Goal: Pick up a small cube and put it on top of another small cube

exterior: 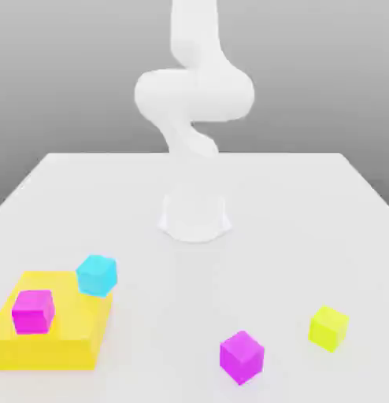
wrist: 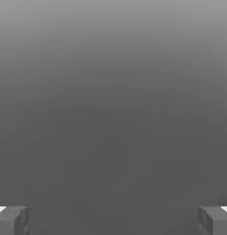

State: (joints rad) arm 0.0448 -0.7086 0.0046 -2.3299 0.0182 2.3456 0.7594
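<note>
Exterior view: nearest the camera, a purple cube (exterior: 242, 356) sits on the white table (exterior: 308, 205), turned corner-on. Just beyond it, toward the exterior view's right, a yellow-green cube (exterior: 329, 327) rests apart from it, with bare tabletop between the two. On the exterior view's left a flat yellow block (exterior: 68, 334) lies at the table's near corner. A magenta cube (exterior: 33, 310) stands on top of that block, while a cyan cube (exterior: 96, 274) sits at the block's far corner, touching or slightly overlapping its edge; which one cannot be made out. Farther back, at the middle of the table, the white arm (exterior: 194, 94) rises from its round base (exterior: 194, 216), bends in an S-curve and runs out of the top of the picture, so the hand itself is out of sight in this view. All four cubes lie on the near half of the table, well apart from the base. Hand view: the gripper (wrist: 113, 220) shows only its two grey fingertips (wrist: 12, 220), one at each lower corner of the picture, spread wide with nothing between them. Behind them is a plain grey backdrop, lighter at the top and darker below; no cube and no tabletop appear, so the cubes lie outside what the hand camera faces.
</note>
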